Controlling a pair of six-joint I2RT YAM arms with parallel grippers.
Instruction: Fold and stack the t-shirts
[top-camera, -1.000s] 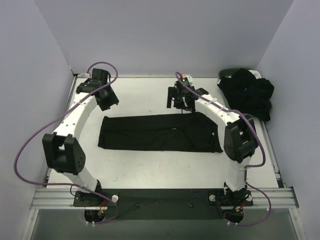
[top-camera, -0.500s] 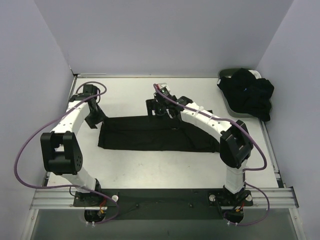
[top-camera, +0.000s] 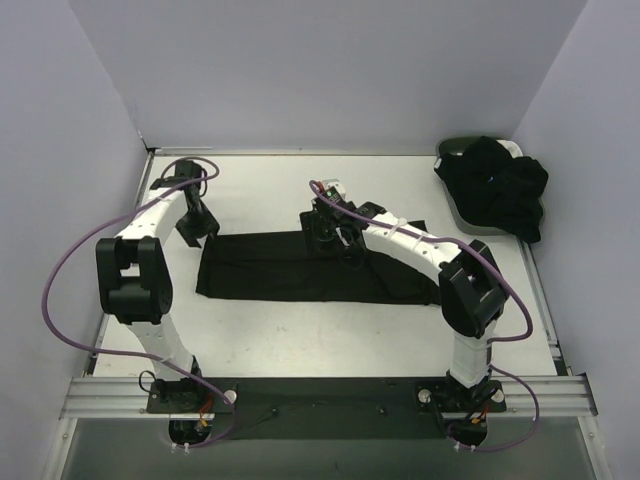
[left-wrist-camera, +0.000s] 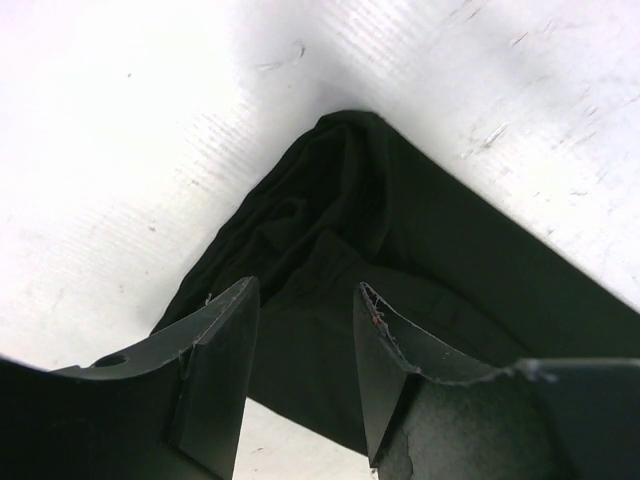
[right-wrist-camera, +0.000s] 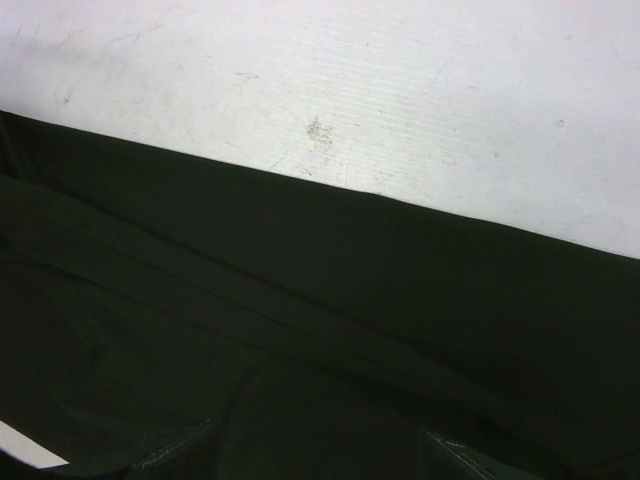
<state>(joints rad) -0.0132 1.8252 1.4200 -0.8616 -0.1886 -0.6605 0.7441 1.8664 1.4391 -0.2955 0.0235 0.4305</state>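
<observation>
One black t-shirt (top-camera: 290, 272) lies folded into a long flat strip across the middle of the table. My left gripper (top-camera: 200, 224) hangs open over the strip's far left corner; in the left wrist view the rumpled cloth corner (left-wrist-camera: 340, 190) shows between and beyond the spread fingers (left-wrist-camera: 215, 370). My right gripper (top-camera: 335, 238) is low over the strip's far edge near the middle. It is open, and its fingertips (right-wrist-camera: 175, 447) barely show at the bottom of the right wrist view above the smooth cloth (right-wrist-camera: 300, 300). More black t-shirts (top-camera: 500, 190) are heaped at the back right.
The heap spills over a dark oval basket (top-camera: 458, 150) in the back right corner. Grey walls close the table on three sides. Bare white table (top-camera: 300, 330) lies between the strip and the arm bases, and more behind the strip.
Both arms came in toward the strip. The left gripper moved nearer, down to the far left corner. The right gripper moved left and lower onto the far edge.
</observation>
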